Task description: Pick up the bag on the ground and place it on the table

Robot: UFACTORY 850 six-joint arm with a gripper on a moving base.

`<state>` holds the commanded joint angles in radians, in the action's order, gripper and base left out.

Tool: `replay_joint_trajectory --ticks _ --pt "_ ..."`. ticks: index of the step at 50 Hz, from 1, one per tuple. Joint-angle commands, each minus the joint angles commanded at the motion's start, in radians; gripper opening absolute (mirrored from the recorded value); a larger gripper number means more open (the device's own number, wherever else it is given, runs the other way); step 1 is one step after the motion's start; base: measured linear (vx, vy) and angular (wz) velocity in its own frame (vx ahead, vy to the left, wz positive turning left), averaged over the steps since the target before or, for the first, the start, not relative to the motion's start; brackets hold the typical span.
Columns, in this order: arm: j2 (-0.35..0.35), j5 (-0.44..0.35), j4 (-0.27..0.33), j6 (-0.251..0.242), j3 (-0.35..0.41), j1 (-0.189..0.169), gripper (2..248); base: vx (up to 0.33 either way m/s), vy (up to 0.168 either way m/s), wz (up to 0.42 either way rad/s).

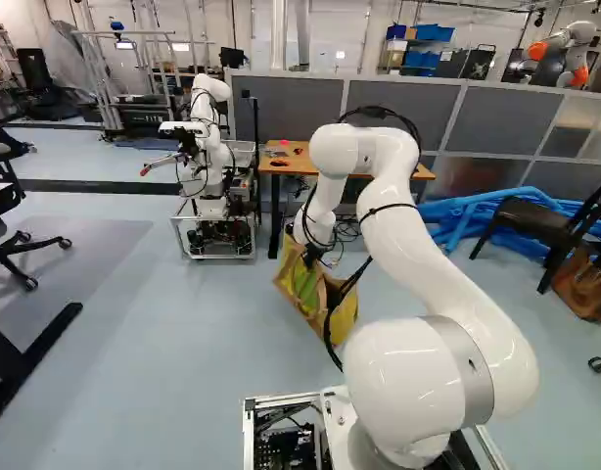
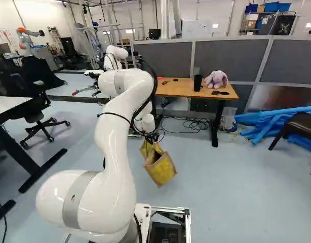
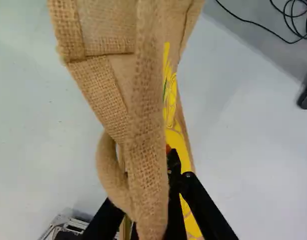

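In the left base view my gripper (image 1: 312, 255) is over the top of the yellow and tan bag (image 1: 332, 315), which hangs tilted from it, seemingly off the floor. The same bag (image 2: 160, 167) shows below the wrist in the right base view. In the wrist view burlap cloth and a strap of the bag (image 3: 149, 100) cover much of my gripper (image 3: 170, 167), which is shut on the bag; the exact hold is partly hidden. The wooden table (image 2: 178, 90) stands beyond the arm, with its top above the bag's level.
On the table are a purple plush rabbit (image 2: 216, 79), a black cup (image 2: 197, 83) and dark glasses. Cables (image 2: 195, 124) lie beneath it. Another robot (image 1: 208, 147) stands left of the table. Blue tubes (image 2: 277, 121) and a dark chair (image 1: 535, 220) are to the right.
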<state>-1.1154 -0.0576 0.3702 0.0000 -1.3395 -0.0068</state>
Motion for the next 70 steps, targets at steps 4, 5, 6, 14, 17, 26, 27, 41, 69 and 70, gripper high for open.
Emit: replay_joint_trajectory --ticks 4,5,6,14,17,26,27,41,69,70 --pt "0.011 0.012 0.006 0.000 0.004 0.000 30 0.000 0.000 0.000" --pt "0.014 0.015 0.008 0.000 0.005 0.000 30 0.000 0.000 0.000" --pt "0.017 0.018 0.010 0.000 0.006 0.000 30 0.000 0.000 0.000" --pt "0.039 0.041 0.023 0.000 0.015 0.000 30 0.000 0.000 0.000" --pt "0.049 0.050 0.028 0.000 0.019 0.000 30 0.000 0.000 0.000" --pt "0.075 0.076 0.042 0.000 0.030 0.000 30 0.000 0.000 0.000" --pt "0.078 0.079 0.043 0.000 0.032 0.000 30 0.000 0.000 0.000" --pt "0.125 0.118 0.066 0.000 0.062 0.000 30 0.000 0.000 0.000" --pt "0.225 0.158 0.092 0.000 0.126 0.000 30 0.000 0.000 0.000" --pt "0.228 0.158 0.092 0.000 0.128 0.000 30 0.000 0.000 0.000"
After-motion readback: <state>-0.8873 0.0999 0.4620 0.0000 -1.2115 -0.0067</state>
